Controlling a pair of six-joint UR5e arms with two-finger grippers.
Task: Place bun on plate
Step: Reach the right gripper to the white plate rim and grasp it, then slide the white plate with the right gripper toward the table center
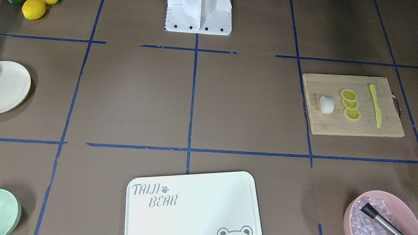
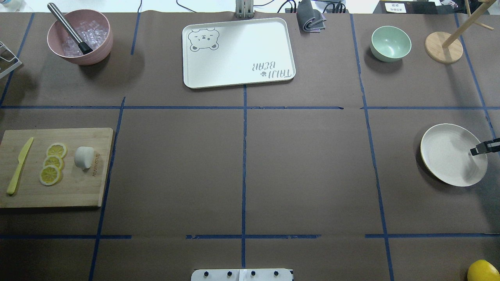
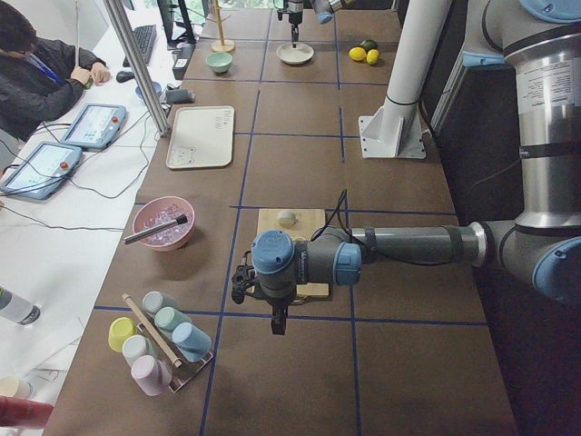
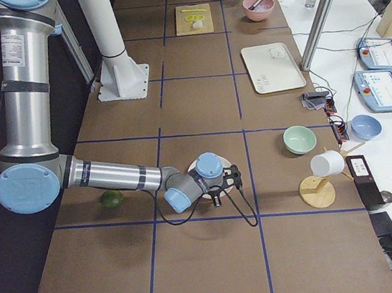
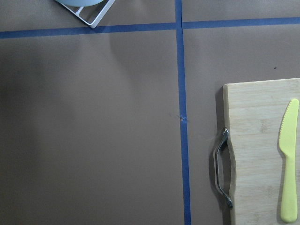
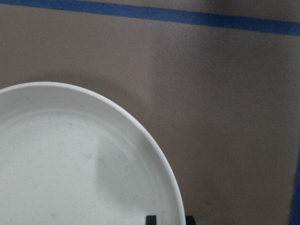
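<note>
So, bun [image 2: 84,157] sits at 9 o'clock, plate [image 2: 445,156] at 3 under the right gripper [image 2: 475,150], probably parked to receive it; its fingers are about half open; can't tell if they're moving.

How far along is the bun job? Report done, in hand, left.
Done: nothing; the bun lies on the wooden board beside the lemon slices, and the plate is bare. In hand: neither pincer holds the bun; the right pincer hovers at the plate's rim, the left pincer hangs off the board's end. Left: grasp the bun, carry it across, set it on the plate.
</note>
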